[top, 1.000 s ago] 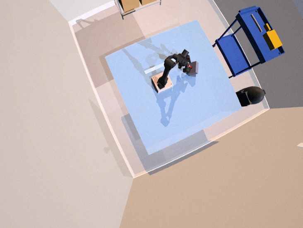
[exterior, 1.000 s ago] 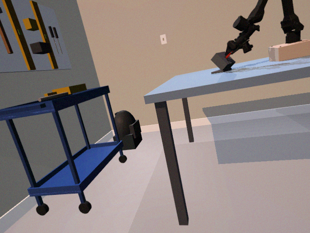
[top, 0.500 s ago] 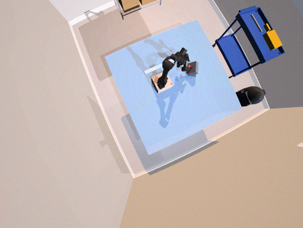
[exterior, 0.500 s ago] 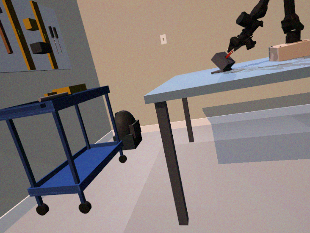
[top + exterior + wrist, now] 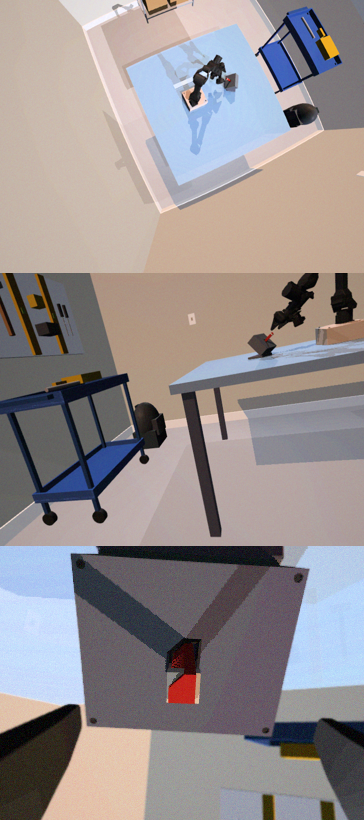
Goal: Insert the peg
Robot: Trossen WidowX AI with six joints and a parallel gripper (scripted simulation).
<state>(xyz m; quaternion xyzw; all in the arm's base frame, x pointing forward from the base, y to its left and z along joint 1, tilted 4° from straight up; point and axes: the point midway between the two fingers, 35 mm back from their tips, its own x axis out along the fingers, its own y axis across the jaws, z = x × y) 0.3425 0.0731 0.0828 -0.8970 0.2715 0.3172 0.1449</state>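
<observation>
The red peg [image 5: 228, 79] [image 5: 269, 336] [image 5: 183, 691] with a pale band stands in the hole [image 5: 197, 647] of the grey sloped panel [image 5: 233, 85] [image 5: 258, 345] [image 5: 125, 681]. Its outer part sticks out of the face, tilted up toward the arm. Its flat sides look lined up with the hole's edges. Its lower end is hidden inside, so its depth cannot be seen. My gripper [image 5: 223, 76] [image 5: 275, 328] [image 5: 199, 721] is open and empty. Its fingers stand wide apart, a little back from the peg's outer end and not touching it.
The arm's base block [image 5: 188, 106] [image 5: 341, 334] sits on the blue table [image 5: 235, 126] [image 5: 212, 373], behind the gripper. A white strip [image 5: 183, 82] lies near the base. A blue cart [image 5: 276, 67] [image 5: 108, 460] stands on the floor beyond the table edge.
</observation>
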